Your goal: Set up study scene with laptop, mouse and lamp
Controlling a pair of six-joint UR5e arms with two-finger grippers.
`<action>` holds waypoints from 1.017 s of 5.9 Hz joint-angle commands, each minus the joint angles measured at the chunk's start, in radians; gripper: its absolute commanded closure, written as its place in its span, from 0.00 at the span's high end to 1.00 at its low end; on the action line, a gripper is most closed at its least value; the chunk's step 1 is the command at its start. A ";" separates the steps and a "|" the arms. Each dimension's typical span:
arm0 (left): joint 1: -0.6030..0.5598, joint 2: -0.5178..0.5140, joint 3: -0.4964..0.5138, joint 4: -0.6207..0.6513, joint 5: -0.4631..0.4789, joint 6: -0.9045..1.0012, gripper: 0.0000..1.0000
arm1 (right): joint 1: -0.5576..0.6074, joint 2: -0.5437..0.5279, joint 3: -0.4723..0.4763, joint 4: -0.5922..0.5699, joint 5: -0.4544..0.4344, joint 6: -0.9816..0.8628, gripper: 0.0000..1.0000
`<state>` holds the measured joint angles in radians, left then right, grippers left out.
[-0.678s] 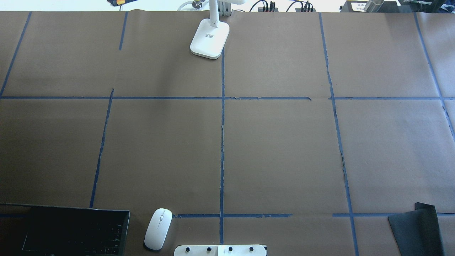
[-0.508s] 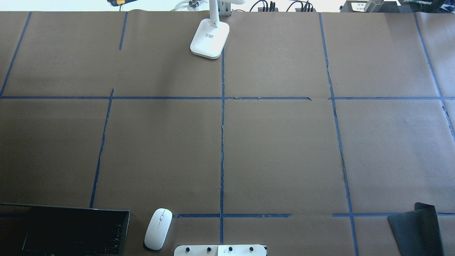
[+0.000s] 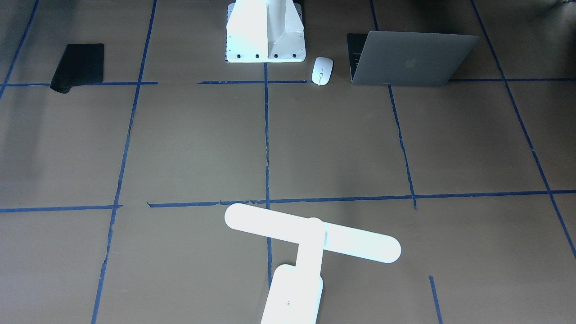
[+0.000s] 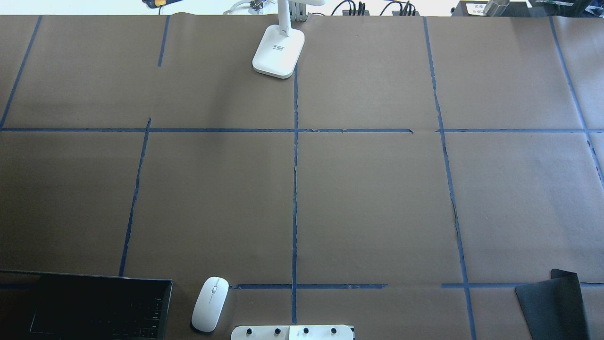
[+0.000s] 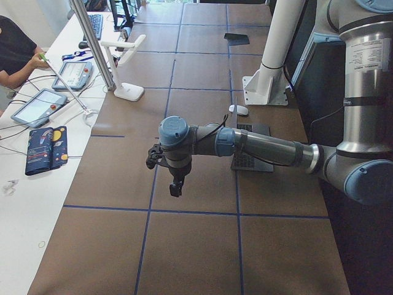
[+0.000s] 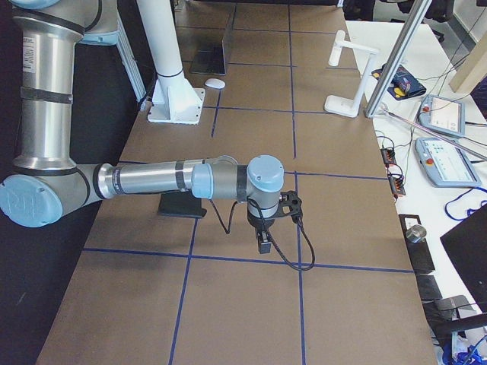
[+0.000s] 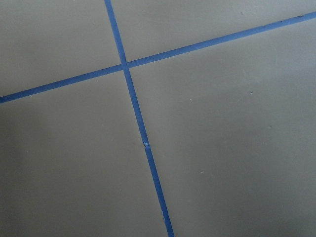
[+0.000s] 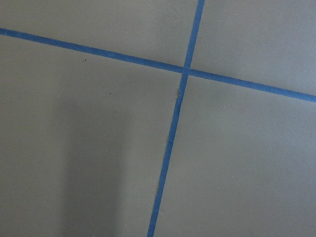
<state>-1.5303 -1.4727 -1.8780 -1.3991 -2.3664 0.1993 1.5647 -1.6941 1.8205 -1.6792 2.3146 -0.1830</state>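
Observation:
The grey laptop (image 3: 405, 60) stands open near the robot's base on its left side, its keyboard in the overhead view (image 4: 94, 307). The white mouse (image 3: 322, 70) lies beside it, between laptop and pedestal (image 4: 210, 303). The white T-shaped lamp (image 3: 310, 234) stands upright at the table's far edge, its base on the centre tape line (image 4: 278, 51). My left gripper (image 5: 176, 187) hangs over bare paper on the table's left side, far from all three. My right gripper (image 6: 264, 243) hangs likewise on the right side. I cannot tell whether either is open or shut. Both wrist views show only paper and blue tape.
A black mat (image 3: 76, 67) lies near the robot on its right side (image 4: 552, 307). The white bolted pedestal (image 3: 265, 31) stands at the near middle. Blue tape lines grid the brown paper. An operator (image 5: 15, 49) and teach pendants (image 6: 441, 114) are beyond the far edge.

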 commanded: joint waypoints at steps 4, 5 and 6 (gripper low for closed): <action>0.046 0.008 -0.139 -0.024 -0.103 -0.207 1.00 | -0.002 -0.006 -0.001 0.001 0.015 0.002 1.00; 0.068 0.009 -0.195 -0.018 -0.108 -0.356 1.00 | 0.000 -0.006 -0.001 0.001 0.015 0.004 1.00; 0.164 0.035 -0.284 -0.020 -0.141 -0.517 1.00 | -0.002 -0.004 -0.003 0.000 0.064 0.004 1.00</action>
<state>-1.4397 -1.4561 -2.0848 -1.4193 -2.4824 -0.1691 1.5638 -1.6991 1.8187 -1.6786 2.3452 -0.1799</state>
